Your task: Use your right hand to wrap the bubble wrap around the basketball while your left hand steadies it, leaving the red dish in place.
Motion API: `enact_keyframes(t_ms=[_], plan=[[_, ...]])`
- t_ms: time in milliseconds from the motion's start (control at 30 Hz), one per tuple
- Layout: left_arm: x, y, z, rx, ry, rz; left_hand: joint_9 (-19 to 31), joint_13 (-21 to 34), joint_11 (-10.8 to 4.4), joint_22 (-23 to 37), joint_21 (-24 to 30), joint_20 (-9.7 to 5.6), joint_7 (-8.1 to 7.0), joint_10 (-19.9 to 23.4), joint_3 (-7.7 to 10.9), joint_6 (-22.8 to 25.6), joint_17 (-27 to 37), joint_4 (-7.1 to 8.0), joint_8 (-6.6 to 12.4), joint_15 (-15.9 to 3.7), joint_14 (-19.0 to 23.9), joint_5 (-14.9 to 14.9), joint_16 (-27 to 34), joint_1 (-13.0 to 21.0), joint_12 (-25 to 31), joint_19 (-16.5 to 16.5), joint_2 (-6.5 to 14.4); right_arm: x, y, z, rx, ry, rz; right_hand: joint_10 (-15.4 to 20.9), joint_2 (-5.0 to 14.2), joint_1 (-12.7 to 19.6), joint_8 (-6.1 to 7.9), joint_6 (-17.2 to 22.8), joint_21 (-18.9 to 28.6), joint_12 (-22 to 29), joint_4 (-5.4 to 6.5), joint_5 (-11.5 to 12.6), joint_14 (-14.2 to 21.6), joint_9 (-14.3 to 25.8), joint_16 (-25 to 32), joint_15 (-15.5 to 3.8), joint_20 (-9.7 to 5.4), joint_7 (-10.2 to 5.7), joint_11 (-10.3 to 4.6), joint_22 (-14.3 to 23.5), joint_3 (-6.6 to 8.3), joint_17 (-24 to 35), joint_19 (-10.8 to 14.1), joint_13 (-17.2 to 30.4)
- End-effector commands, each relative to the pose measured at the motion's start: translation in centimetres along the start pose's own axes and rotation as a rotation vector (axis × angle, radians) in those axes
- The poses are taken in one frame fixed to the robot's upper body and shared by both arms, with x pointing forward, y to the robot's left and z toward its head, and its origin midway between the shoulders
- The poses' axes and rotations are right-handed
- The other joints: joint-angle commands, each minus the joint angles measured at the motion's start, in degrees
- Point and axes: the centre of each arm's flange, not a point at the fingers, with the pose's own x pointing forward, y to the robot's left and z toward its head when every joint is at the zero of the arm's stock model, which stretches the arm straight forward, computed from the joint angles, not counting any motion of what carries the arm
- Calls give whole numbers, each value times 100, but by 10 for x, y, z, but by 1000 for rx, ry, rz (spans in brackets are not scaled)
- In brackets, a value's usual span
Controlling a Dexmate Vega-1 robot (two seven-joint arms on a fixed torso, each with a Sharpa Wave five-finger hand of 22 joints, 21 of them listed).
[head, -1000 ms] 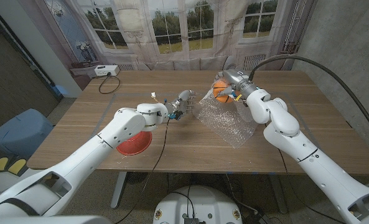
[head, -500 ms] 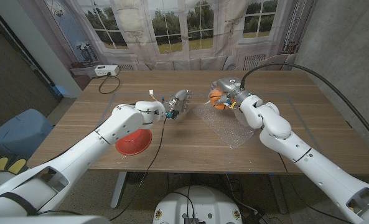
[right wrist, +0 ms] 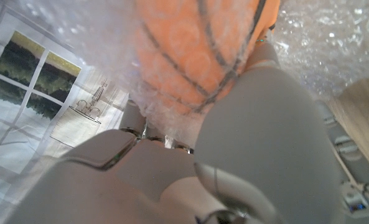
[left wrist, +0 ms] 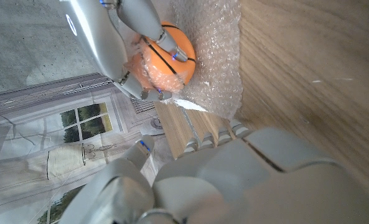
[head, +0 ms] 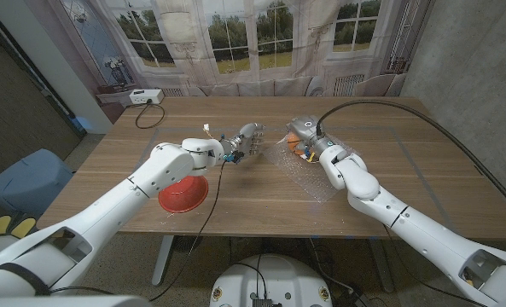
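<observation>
Between the earlier frames and this one, the right hand (head: 304, 135) had lowered over the basketball (head: 296, 139), and the lifted part of the bubble wrap (head: 308, 170) had come down closer to the table (head: 261, 200). Its fingers (left wrist: 165, 43) curved over the orange ball with a layer of wrap caught under them, so that the hand held ball and wrap together; the right wrist view showed the ball (right wrist: 196, 50) pressed close against those fingers (right wrist: 259, 137) through the plastic (right wrist: 321, 43). The rest of the sheet lay spread on the wood from beneath the fingers toward the robot. The left hand (head: 246, 141) stood apart from the ball, beyond the edge of the sheet, fingers loosely apart and holding nothing; in the left wrist view its fingertips (left wrist: 224, 132) pointed toward the wrap (left wrist: 218, 74) without touching it. The red dish (head: 183, 195) sat well back from both sets of fingers, partly under the left forearm.
</observation>
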Motion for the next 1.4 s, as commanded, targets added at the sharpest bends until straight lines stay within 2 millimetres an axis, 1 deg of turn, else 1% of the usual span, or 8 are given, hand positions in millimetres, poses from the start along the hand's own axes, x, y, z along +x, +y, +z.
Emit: enact_keyframes(t_ms=[33,300,433,567,1000,1033,1167,1400], plan=[[0,3,-1,-21,-4,-34,0,-2,-12,6,5,-50,-8,-2118,-41,-1848,15,1,18,-21,-2266,-9,19,-80,17,-1580,297,1,34,22,-200,46,-64,687,1430,1519,45,105,82,77,-955,43,2077,10,-27,-2893,-1897,-6,-671,-15,1086,57,-18,563],[4,6,0,-25,5,-35,-1,-2,4,5,2,-54,3,-2164,-66,-1862,17,-1,19,-24,-2286,6,19,-120,10,-1605,295,0,31,41,-196,162,14,511,1205,1173,-149,-201,114,17,-809,19,1941,-24,-166,-2927,-1747,13,-606,-165,1041,172,-227,532],[7,8,2,-26,15,-27,-2,-2,6,4,6,-45,28,-2175,-70,-1845,21,11,28,-16,-2292,15,22,-142,12,-1607,325,-2,20,42,-105,162,18,198,1535,-823,-579,-655,-391,-163,295,-64,1276,-168,-751,-2733,-1009,123,-363,-306,875,74,-659,254],[11,10,2,-31,22,-26,-2,-2,17,4,9,-37,48,-2169,-73,-1835,24,21,35,-8,-2292,23,28,-163,20,-1609,353,-3,10,38,28,161,42,-339,1553,-2680,-903,-1052,-1035,-583,1004,-11,469,-288,-1177,-2457,-464,227,-183,-284,416,-280,-1041,-73],[19,16,3,-50,24,-22,-1,-2,3,4,17,-35,60,-2192,-76,-1833,27,32,38,-5,-2310,37,31,-199,22,-1615,404,1,-10,29,367,121,91,-1472,1461,-5605,-1698,-2069,-2391,-1606,1000,142,-1302,-495,-1179,-1735,202,323,164,-260,-539,-743,-2320,-505],[19,16,3,-54,23,-24,-1,-2,6,4,18,-34,60,-2195,-77,-1834,27,33,38,-4,-2313,38,30,-201,22,-1616,405,0,-11,29,361,124,72,-1499,1466,-5667,-1717,-2098,-2417,-1635,992,152,-1323,-498,-1168,-1736,209,318,125,-259,-559,-758,-2318,-513],[22,18,3,-68,14,-27,-1,-2,-4,4,21,-35,54,-2192,-109,-1828,36,44,42,-10,-2311,36,39,-236,28,-1620,373,-5,-13,38,242,143,-54,-1150,1608,-3244,-1759,-1980,-2770,-1818,-800,221,-1118,-556,-1019,-2143,-13,300,-231,-249,674,-1283,-1915,-657],[26,19,5,-73,5,-38,1,0,-27,7,22,-54,25,-2204,-186,-1828,49,63,44,-27,-2321,40,48,-307,32,-1642,303,-13,-6,55,104,178,-216,-867,1436,-2205,-1651,-1699,-2744,-1730,-1126,233,-665,-513,-931,-2533,-462,235,-501,-234,1223,-1397,-1417,-604]])
